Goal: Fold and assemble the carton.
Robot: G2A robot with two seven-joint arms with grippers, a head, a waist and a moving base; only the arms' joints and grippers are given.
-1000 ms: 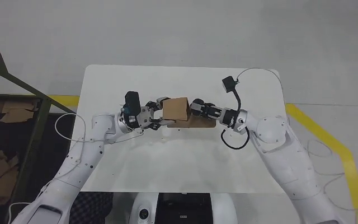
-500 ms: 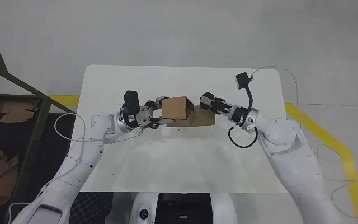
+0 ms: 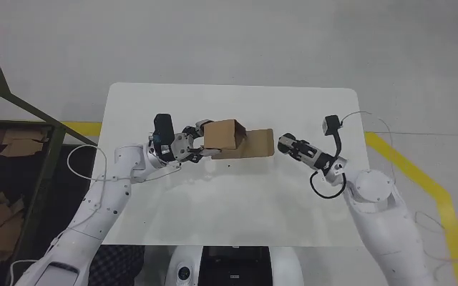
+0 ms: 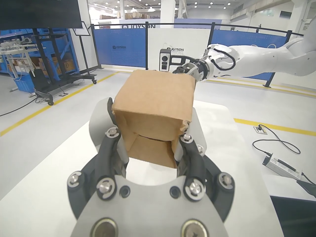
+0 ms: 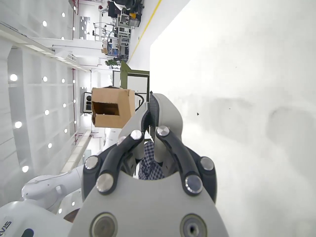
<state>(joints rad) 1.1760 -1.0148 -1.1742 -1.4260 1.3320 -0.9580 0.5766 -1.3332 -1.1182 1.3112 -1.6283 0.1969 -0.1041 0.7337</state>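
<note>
The brown carton (image 3: 223,134) is held up off the white table (image 3: 215,207) near its middle, with one long flap (image 3: 260,143) sticking out to the right. My left gripper (image 3: 199,141) is shut on the carton's left end; in the left wrist view its fingers (image 4: 109,106) clamp both side walls of the carton (image 4: 154,99), whose near end is open. My right gripper (image 3: 283,141) hangs just right of the flap, clear of it, shut with nothing between its pads (image 5: 149,107). The right wrist view shows the carton (image 5: 112,107) farther off, its open end facing the camera.
A dark metal frame with cardboard scraps (image 3: 25,150) stands on the floor left of the table. The right arm's black cable (image 3: 325,187) loops above the table's right part. Bare tabletop lies in front of and behind the carton.
My right gripper has drawn back to the right, away from the carton. The flap it was at now sticks out free. The left gripper has kept its hold and shifted slightly.
</note>
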